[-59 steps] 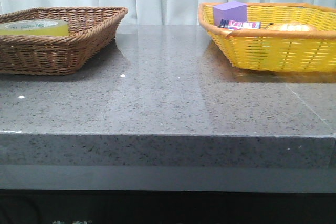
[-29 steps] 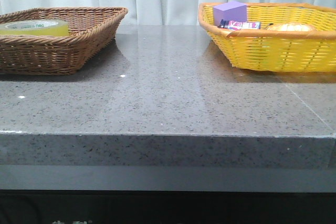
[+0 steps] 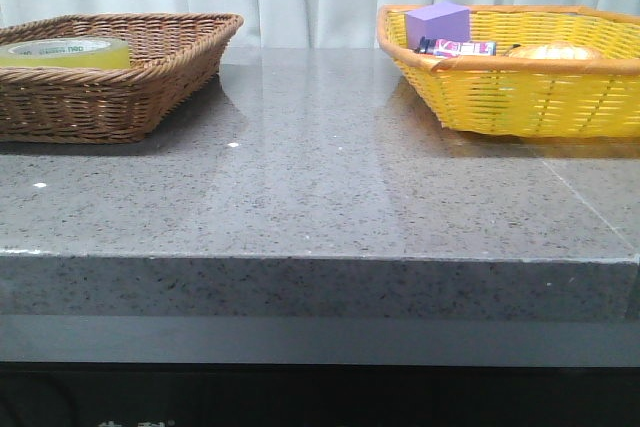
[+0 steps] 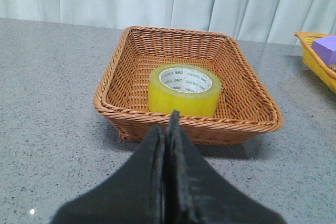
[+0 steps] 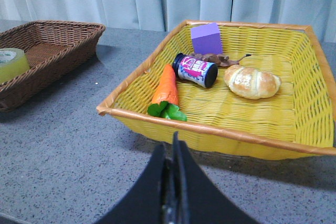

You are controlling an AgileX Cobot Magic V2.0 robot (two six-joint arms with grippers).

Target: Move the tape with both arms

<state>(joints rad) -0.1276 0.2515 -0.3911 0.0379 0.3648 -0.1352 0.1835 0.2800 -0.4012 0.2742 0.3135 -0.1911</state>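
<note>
The tape (image 4: 184, 91), a yellow roll with a white core printed in green, lies flat in the brown wicker basket (image 4: 131, 121). It shows in the front view (image 3: 66, 53) at the far left and in the right wrist view (image 5: 11, 63). My left gripper (image 4: 169, 129) is shut and empty, over the table just short of the brown basket's near rim, in line with the tape. My right gripper (image 5: 172, 153) is shut and empty, just short of the yellow basket (image 5: 210, 129). Neither arm shows in the front view.
The yellow basket (image 3: 520, 97) stands at the back right and holds a purple block (image 5: 206, 38), a carrot (image 5: 166, 90), a small can (image 5: 196, 70) and a croissant (image 5: 252, 82). The brown basket (image 3: 120, 102) stands at the back left. Curtains hang behind the grey table (image 3: 320, 187).
</note>
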